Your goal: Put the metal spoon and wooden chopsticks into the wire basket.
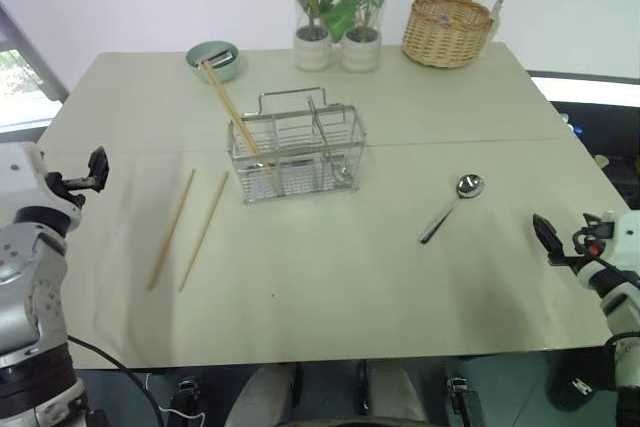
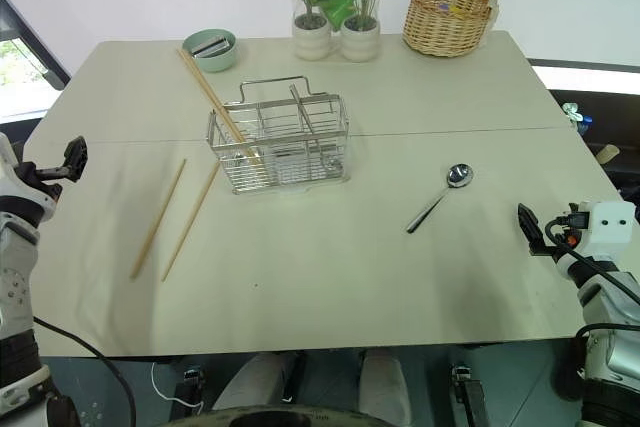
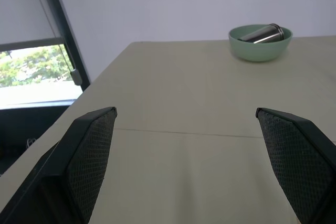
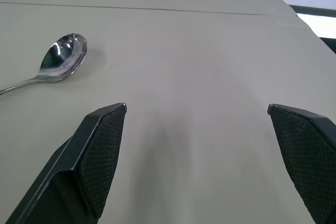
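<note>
The wire basket (image 1: 297, 152) stands near the table's middle, with two wooden chopsticks (image 1: 232, 112) leaning in its left compartment. Two more wooden chopsticks (image 1: 172, 228) lie flat on the table to the basket's left. The metal spoon (image 1: 452, 205) lies to the basket's right, bowl up and away from me, and shows too in the right wrist view (image 4: 60, 59). My left gripper (image 3: 185, 110) hovers open over the table's left edge, well left of the loose chopsticks. Near the right edge, my right gripper (image 4: 197, 107) is open and empty, to the right of the spoon.
A green bowl (image 1: 213, 57) holding a metal item sits at the back left. Two white pots with plants (image 1: 340, 7) and a wicker basket (image 1: 450, 27) stand along the far edge. The beige table (image 1: 330, 297) is bare in front.
</note>
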Robot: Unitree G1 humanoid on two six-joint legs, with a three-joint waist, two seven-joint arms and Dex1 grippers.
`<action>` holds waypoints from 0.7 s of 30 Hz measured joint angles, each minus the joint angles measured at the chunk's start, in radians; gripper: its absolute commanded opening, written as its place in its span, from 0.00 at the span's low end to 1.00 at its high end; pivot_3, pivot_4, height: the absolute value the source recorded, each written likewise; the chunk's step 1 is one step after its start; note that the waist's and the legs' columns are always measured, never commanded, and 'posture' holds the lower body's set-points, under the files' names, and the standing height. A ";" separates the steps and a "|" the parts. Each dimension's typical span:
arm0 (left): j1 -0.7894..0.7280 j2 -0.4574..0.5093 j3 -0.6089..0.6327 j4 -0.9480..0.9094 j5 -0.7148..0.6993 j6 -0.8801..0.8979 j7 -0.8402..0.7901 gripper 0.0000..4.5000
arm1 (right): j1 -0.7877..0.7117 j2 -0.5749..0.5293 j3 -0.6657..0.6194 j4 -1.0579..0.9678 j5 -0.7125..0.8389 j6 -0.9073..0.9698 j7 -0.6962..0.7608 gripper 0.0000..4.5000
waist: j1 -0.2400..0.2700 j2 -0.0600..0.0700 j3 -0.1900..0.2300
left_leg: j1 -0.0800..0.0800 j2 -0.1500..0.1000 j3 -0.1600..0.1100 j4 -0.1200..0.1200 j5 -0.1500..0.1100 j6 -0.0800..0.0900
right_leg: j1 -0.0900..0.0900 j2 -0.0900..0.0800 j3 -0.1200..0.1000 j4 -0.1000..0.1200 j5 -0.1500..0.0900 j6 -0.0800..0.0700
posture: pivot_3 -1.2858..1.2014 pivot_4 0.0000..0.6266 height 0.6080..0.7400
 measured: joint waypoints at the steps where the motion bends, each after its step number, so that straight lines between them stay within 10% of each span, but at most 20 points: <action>1: 0.000 0.000 -0.003 0.000 0.001 0.000 -0.001 1.00 | 0.001 0.001 0.000 0.000 0.000 0.000 0.000 0.99 | 0.000 0.000 0.000 | 0.000 0.000 0.000 0.000 0.000 0.000 | 0.000 0.000 0.000 0.000 0.000 0.000 | 0.52 0.24 0.77; 21: -0.009 0.028 -0.026 0.000 0.010 0.002 -0.001 1.00 | -0.054 0.006 0.010 0.000 -0.013 -0.017 -0.009 0.99 | 0.000 0.000 0.000 | 0.000 0.007 0.002 0.000 0.000 0.000 | -0.001 0.006 0.001 0.000 0.003 -0.005 | 0.52 0.24 0.77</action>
